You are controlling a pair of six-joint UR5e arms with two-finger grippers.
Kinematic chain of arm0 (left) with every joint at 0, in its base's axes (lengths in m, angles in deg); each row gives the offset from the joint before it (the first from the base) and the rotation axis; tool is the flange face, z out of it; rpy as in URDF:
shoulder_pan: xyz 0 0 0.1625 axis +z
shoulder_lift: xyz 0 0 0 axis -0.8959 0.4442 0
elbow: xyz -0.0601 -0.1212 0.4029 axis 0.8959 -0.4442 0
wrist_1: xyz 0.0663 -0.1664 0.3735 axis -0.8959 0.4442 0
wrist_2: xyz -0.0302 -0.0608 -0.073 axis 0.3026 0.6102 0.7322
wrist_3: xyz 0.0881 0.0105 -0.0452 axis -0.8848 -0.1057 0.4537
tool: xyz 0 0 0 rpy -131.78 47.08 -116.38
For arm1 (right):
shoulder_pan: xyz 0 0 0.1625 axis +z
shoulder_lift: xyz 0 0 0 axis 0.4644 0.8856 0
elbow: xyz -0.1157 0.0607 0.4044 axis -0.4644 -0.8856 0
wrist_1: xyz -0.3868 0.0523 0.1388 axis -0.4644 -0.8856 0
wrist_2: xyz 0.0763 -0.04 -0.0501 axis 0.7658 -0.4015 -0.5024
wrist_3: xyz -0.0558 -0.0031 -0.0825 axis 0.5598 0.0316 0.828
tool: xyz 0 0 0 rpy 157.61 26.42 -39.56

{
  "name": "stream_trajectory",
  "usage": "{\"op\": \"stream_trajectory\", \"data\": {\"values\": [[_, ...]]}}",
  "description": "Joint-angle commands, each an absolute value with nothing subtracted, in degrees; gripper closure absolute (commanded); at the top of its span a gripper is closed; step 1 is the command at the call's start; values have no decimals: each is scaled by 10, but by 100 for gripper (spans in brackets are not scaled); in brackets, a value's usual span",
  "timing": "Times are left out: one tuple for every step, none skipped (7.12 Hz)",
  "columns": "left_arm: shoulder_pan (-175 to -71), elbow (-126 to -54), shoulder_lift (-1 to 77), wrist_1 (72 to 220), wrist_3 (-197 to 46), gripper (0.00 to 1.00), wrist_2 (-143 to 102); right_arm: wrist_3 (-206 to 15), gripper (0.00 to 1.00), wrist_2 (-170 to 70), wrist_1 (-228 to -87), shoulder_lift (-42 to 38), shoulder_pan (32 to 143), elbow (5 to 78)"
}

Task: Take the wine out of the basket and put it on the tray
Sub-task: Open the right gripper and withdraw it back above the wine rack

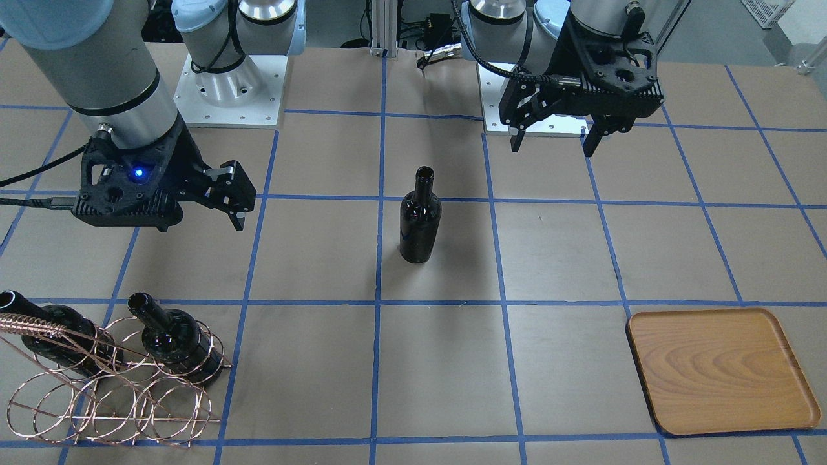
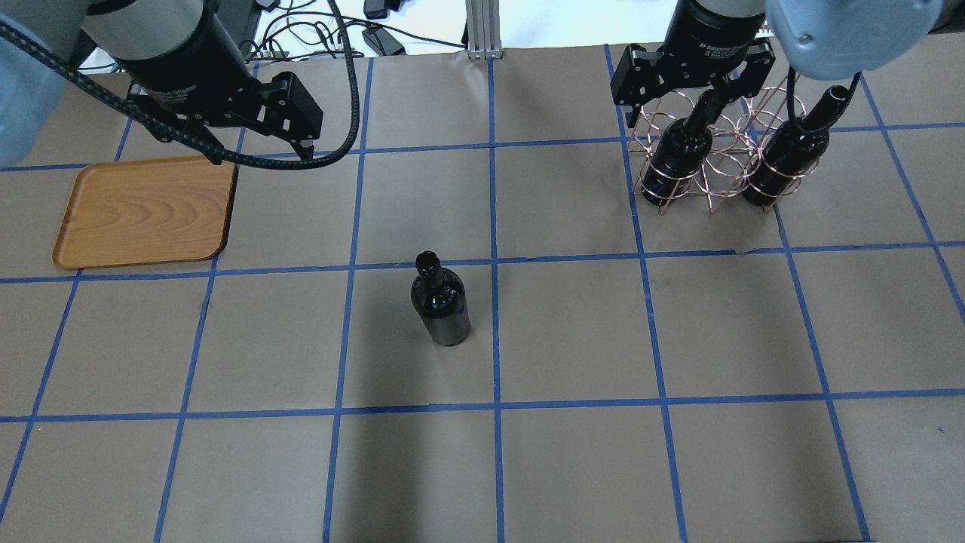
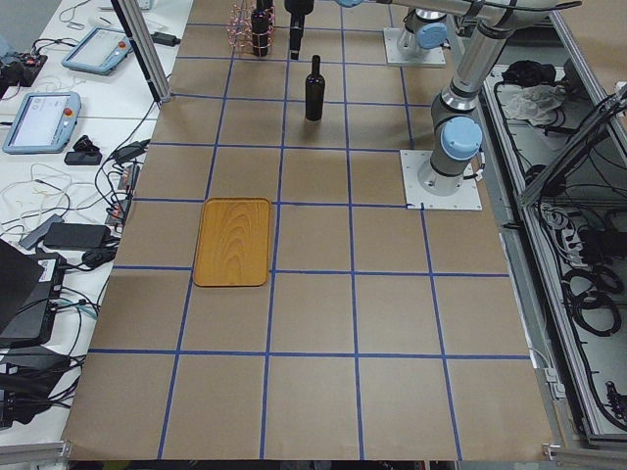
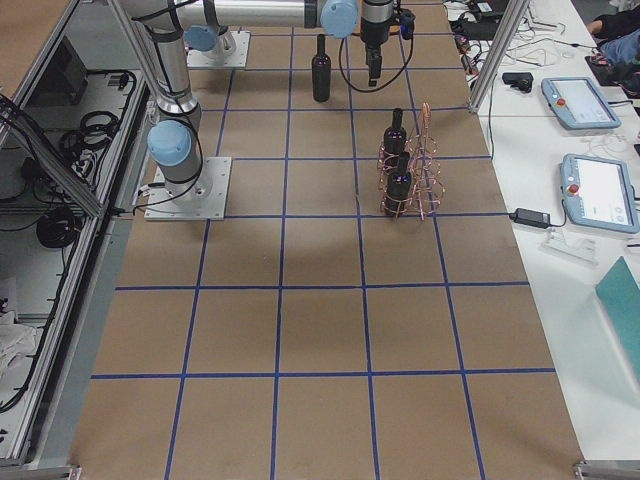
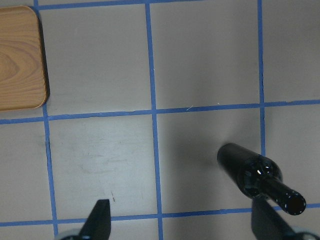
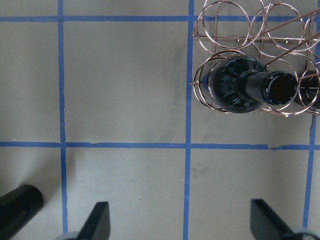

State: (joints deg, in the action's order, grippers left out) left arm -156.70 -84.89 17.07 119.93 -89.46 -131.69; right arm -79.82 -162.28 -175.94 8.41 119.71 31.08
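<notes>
Blue-taped brown paper covers the bench (image 1: 323,258). Facing view: glossy black wine (image 1: 420,219) upright mid-bench, well apart from grained wooden tray (image 1: 720,371); left tool (image 1: 554,147) gapes empty. Right wrist view alone shows right tool (image 6: 180,215) spread wide, empty, seemingly just beside hooped wire basket (image 6: 252,30).

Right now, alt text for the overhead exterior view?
One dark wine bottle stands upright mid-table, between a wooden tray at left and a copper wire basket at right holding two more bottles. The left gripper hangs open near the tray, the right gripper open near the basket.
</notes>
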Motion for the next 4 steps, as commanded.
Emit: {"op": "stream_trajectory", "data": {"values": [[-1567, -849, 171, 1200, -895, 0, -1317, -766, 0, -1630, -1759, 84, 1189, 313], [-1567, -849, 171, 1199, -895, 0, -1317, -756, 0, -1637, -1751, 95, 1179, 313], [-1567, -849, 171, 1200, -895, 0, -1317, -752, 0, -1648, -1751, 98, 1171, 322], [-1567, -849, 171, 1200, -895, 0, -1317, -744, 0, -1648, -1750, 107, 1169, 331]]}}
